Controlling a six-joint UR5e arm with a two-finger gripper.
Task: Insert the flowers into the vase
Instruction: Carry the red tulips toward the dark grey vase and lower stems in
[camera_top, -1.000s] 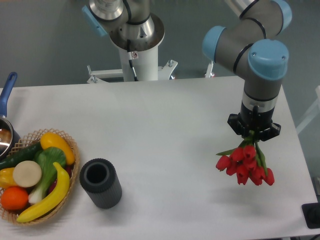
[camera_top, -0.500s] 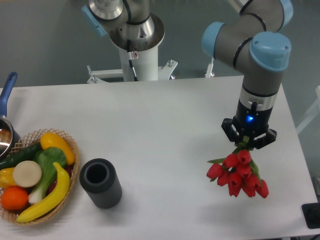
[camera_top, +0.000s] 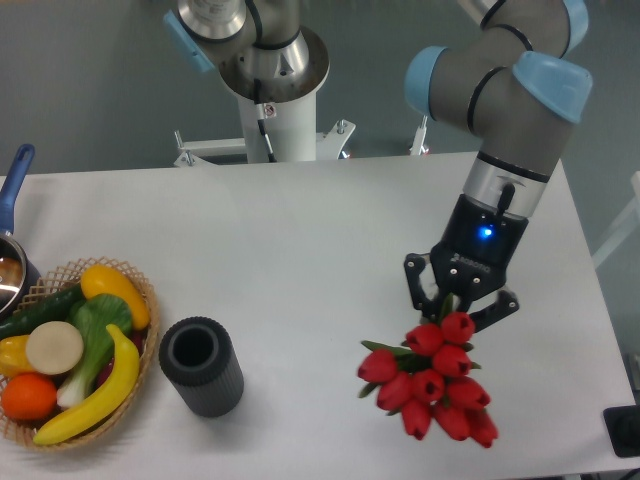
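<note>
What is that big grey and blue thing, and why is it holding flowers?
That is a robot arm, filmed by one camera looking down at a white table. At its end is a claw with two fingers, and it holds a bunch of red tulips, the flowers, by the stems, buds hanging down above the table. On the left stands a dark grey vase, empty so far; the flowers should go in there. Beside it sits a basket of pretend fruit and vegetables, and a pot with a blue handle peeks in at the edge.
</note>
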